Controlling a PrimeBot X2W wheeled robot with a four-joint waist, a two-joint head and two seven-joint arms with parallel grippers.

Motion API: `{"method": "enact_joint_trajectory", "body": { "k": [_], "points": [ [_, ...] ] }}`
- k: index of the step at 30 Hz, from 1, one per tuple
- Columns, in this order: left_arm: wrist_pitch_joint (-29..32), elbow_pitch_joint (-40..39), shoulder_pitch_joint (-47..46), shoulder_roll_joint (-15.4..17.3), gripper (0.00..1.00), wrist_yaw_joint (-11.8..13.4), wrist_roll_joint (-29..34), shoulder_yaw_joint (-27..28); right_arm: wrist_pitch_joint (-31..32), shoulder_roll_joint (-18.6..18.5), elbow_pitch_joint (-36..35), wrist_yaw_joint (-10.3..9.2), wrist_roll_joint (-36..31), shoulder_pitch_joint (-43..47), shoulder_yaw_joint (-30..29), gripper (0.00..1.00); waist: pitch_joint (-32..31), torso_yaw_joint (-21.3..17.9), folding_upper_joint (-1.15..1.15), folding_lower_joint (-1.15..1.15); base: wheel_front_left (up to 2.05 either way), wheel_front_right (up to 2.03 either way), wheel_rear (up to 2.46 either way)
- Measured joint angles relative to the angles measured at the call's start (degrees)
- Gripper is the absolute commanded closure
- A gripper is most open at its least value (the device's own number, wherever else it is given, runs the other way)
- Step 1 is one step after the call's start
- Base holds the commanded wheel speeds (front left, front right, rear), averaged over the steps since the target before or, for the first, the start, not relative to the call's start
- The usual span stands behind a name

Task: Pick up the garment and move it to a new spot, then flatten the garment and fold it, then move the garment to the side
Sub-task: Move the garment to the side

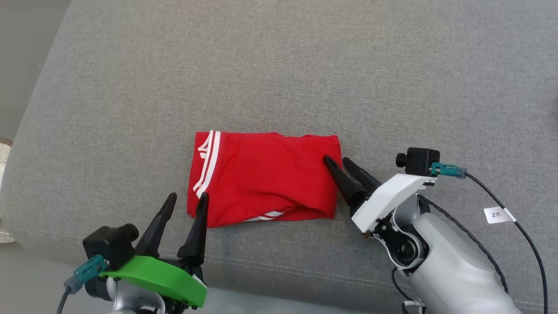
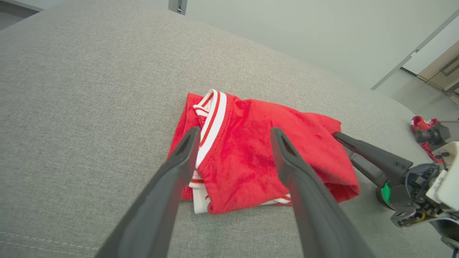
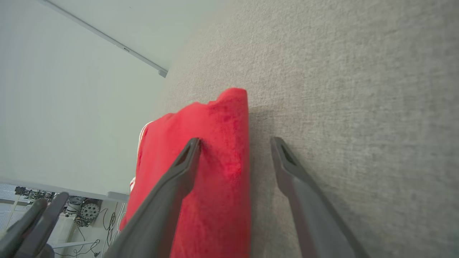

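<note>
The garment (image 1: 266,179) is red with white stripes and lies folded into a compact rectangle on the grey cushion (image 1: 279,78). My left gripper (image 1: 188,198) stands open at the garment's near left corner, one finger over the striped edge, the other over bare cushion. The left wrist view has both fingers spread above the garment (image 2: 251,157). My right gripper (image 1: 338,161) is open at the garment's right edge: one finger lies on the red cloth (image 3: 215,161), the other on the cushion beside it. Neither holds anything.
The cushion's front seam (image 1: 305,270) runs just behind my wrists. A round pale object (image 1: 3,192) sits past the cushion's left edge. A small red item (image 2: 423,125) lies far off to the right in the left wrist view.
</note>
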Motion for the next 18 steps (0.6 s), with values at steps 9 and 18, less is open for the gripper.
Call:
{"method": "enact_joint_trajectory", "body": {
  "k": [9, 18],
  "points": [
    [-0.1, 0.8, 0.0, 0.0, 0.00, 0.0, 0.0, 0.4, 5.4, -0.6, -0.1, 0.03, 7.9, -0.5, 0.6, 0.00, 0.4, 0.8, 0.00, 0.00, 0.00, 0.00, 0.00],
    [-0.5, 1.3, -0.3, 0.0, 0.00, 0.1, 0.0, 0.8, 12.2, -0.5, -3.3, 0.38, 16.4, 1.3, 3.8, 0.00, 0.3, -0.2, 0.00, 0.00, 0.00, 0.00, 0.00]
  ]
}}
